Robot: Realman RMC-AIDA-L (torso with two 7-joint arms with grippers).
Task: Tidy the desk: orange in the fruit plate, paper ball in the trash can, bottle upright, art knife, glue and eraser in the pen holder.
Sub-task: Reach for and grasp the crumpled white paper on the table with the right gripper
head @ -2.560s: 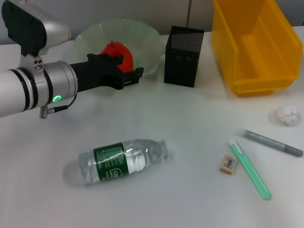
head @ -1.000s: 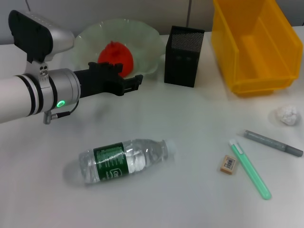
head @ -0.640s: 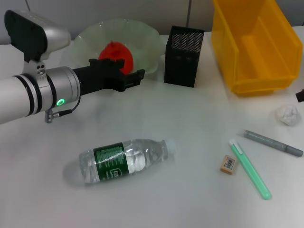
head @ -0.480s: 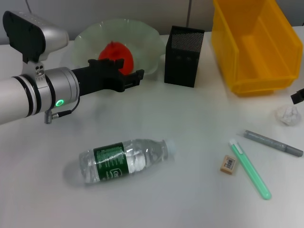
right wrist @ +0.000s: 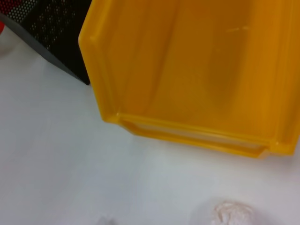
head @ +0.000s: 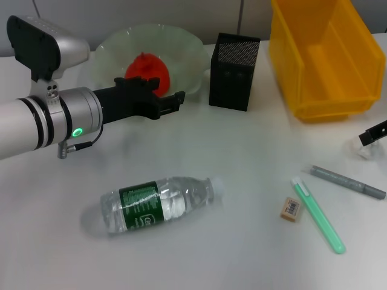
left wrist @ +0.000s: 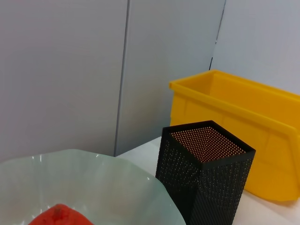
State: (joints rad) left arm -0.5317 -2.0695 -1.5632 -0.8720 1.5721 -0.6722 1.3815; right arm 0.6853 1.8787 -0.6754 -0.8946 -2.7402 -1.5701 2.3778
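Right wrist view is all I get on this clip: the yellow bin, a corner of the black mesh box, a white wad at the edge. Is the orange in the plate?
Observer: Yes. The head view shows the orange inside the fruit plate, with the left claw by the plate's near rim.
Operator: And the bottle, is it upright?
Observer: No. The bottle lies on its side on the desk, cap on.
Operator: Where is the right claw relative to that wad?
Observer: Only a dark tip of the right claw shows at the head view's edge, right over the paper ball, which lies on the desk outside the trash can.
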